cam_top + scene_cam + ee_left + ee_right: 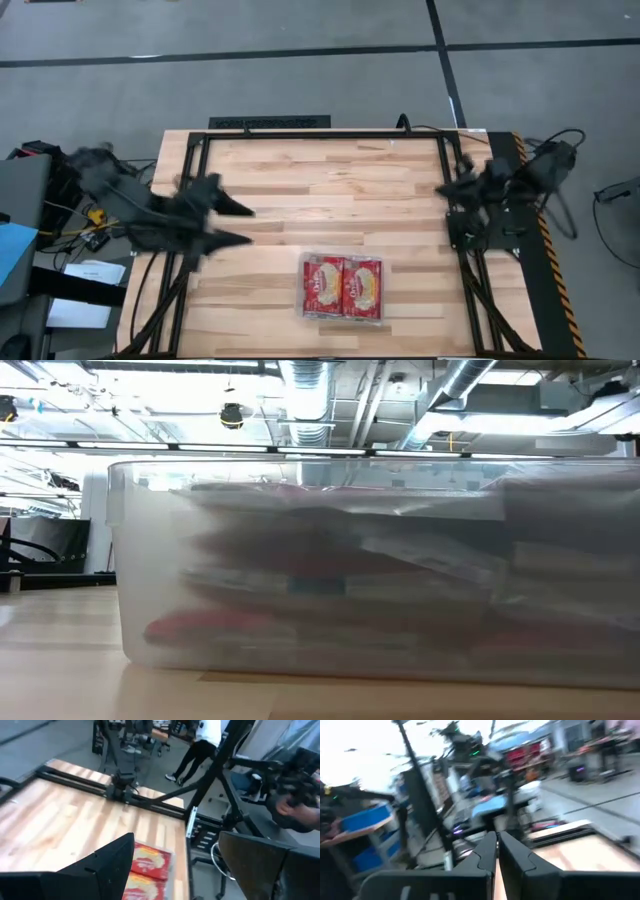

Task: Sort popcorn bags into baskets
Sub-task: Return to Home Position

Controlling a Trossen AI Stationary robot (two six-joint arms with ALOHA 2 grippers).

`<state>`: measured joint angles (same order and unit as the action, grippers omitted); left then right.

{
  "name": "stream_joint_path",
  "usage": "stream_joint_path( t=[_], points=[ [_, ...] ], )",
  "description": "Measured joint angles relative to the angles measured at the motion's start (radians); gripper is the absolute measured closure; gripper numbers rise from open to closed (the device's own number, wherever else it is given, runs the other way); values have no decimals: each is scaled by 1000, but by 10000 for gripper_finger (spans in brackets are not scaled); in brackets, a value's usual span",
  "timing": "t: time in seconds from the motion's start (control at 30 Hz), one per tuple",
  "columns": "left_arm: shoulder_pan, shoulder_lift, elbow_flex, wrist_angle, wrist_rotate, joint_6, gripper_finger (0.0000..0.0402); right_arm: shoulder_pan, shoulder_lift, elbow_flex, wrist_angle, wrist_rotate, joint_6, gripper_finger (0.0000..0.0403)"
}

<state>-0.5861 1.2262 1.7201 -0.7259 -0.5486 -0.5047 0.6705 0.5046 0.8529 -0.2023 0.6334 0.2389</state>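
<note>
The clear plastic bin (342, 287) sits near the table's near edge, middle, filled with red popcorn bags (343, 284) lying flat, two side by side on top. In the low view the bin (130, 560) fills the picture, with bags (330, 575) stacked inside. The left wrist view shows the bags (146, 865) past the fingers. My left gripper (245, 224) hovers open over the table's left part, left of the bin, holding nothing. My right gripper (443, 190) is shut at the table's right edge, also empty.
A black metal frame (320, 134) runs round the table's far and side edges. Bare wood (330, 190) lies between the two arms, far of the bin. A person (200, 745) stands in the room beyond the table.
</note>
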Motion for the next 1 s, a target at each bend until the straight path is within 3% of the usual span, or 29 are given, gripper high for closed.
stream_joint_path(
  t=[0.13,0.3,0.4,0.5,0.67,0.83,0.9,1.0],
  points=[
    [-4,-173,-123,-2,-10,53,123,-55,-224,-43,-112,0,-7,360],
    [-10,-467,-515,280,89,121,123,-100,-496,-194,-93,-25,12,359],
    [-10,-671,-809,518,152,146,123,-108,-495,-261,-109,23,24,357],
    [-10,-881,-1089,730,194,145,123,-129,-491,-313,-33,0,26,358],
    [-10,-1210,-1491,972,228,147,123,-151,-486,-487,-22,94,129,360],
    [-7,-1207,-1707,1202,268,168,123,-194,-498,-691,89,94,285,356],
    [-6,-1199,-1708,1129,243,105,123,-214,-501,-760,163,82,336,354],
    [-6,-1205,-1708,1103,293,121,123,-247,-487,-844,281,61,339,351]
  ],
)
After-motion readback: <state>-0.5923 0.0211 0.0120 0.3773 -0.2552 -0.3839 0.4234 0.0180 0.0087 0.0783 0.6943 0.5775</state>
